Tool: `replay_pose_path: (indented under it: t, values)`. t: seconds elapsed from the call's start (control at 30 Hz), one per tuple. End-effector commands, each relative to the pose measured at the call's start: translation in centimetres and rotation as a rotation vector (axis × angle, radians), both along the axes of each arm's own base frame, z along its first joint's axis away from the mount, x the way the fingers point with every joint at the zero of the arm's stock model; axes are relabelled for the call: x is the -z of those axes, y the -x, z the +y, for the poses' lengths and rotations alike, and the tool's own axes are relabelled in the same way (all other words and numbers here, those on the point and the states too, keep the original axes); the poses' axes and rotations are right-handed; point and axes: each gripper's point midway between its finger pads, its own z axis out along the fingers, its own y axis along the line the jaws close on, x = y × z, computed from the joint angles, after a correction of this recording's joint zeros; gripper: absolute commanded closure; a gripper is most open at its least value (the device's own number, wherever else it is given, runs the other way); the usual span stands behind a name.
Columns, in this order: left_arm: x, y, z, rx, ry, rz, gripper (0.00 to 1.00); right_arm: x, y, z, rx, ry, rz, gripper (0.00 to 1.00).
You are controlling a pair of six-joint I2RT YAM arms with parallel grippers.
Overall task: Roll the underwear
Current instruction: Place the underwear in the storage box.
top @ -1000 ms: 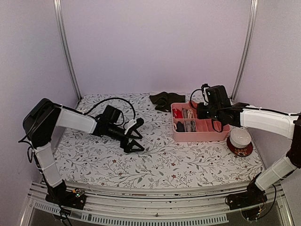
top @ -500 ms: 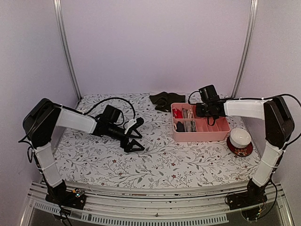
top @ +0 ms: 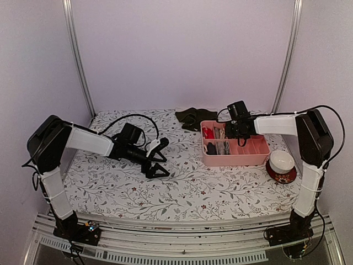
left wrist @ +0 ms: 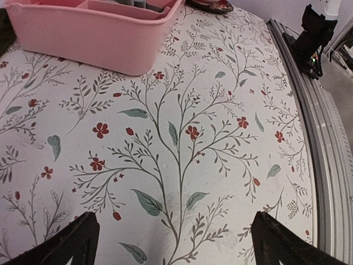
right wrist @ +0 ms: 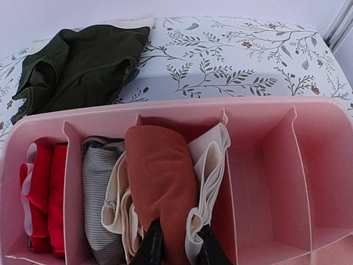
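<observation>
right pincer: we see it clamped on the rolled rust-red underwear, in the pink tray just ahead.
left pincer: fingers wide apart over the floral tablecloth.
dark olive underwear: beyond the tray, ahead-left of our right pincer.

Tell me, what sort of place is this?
Likely a robot test booth: plain walls enclose a floral-covered table, two robot arms are bolted at its near edge, and a pink tray holds rolled underwear.
</observation>
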Motion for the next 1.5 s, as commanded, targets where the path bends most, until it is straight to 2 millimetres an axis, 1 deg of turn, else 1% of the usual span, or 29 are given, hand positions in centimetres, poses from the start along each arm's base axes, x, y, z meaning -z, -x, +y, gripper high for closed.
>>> replay_pose_path:
  t: [0.0,0.2,0.4,0.53,0.63,0.67,0.73,0.77,0.93,1.17,1.33,1.4,1.47]
  values:
    - [0.2,-0.7,0.0,-0.006,0.004,0.002,0.02,1.6,-0.7,0.0,0.015,-0.009,0.027,0.98]
    - [0.3,-0.7,-0.1,-0.004,0.002,0.006,0.01,3.6,-1.4,-0.3,0.037,0.006,0.077,0.98]
    - [0.5,-0.6,-0.1,0.0,0.0,0.015,0.02,5.1,-1.4,-0.4,0.048,0.022,0.122,0.98]
    - [0.5,-0.6,-0.1,0.001,-0.002,0.016,0.01,5.0,-1.2,-0.5,0.05,0.021,0.142,0.96]
    - [0.6,-0.7,-0.1,0.001,-0.004,0.019,0.02,4.2,-0.9,-0.4,0.044,0.013,0.143,0.87]
    - [0.7,-0.6,-0.2,0.003,-0.004,0.02,0.01,3.9,-0.9,-0.4,0.042,0.01,0.142,0.83]
    - [0.7,-0.6,-0.2,0.003,-0.005,0.023,0.02,3.2,-0.7,-0.3,0.038,0.005,0.139,0.71]
    - [0.7,-0.7,-0.2,0.003,-0.004,0.022,0.02,2.8,-0.7,-0.2,0.036,0.001,0.136,0.69]
    - [0.8,-0.6,-0.2,0.006,-0.006,0.028,0.01,0.6,-0.4,-0.5,0.038,-0.001,0.112,0.63]
    - [0.9,-0.7,-0.2,0.007,-0.008,0.029,0.02,-1.6,-0.4,-0.9,0.045,0.027,0.089,0.55]
    - [1.1,-0.7,-0.2,0.007,-0.011,0.032,0.02,-3.9,-0.5,-0.8,0.049,0.044,0.046,0.53]
    - [1.2,-0.7,-0.2,0.007,-0.011,0.036,0.02,-4.2,-0.5,-0.8,0.048,0.048,0.041,0.53]
    - [1.2,-0.7,-0.2,0.008,-0.013,0.036,0.01,-4.2,-0.6,-0.6,0.044,0.051,0.041,0.56]
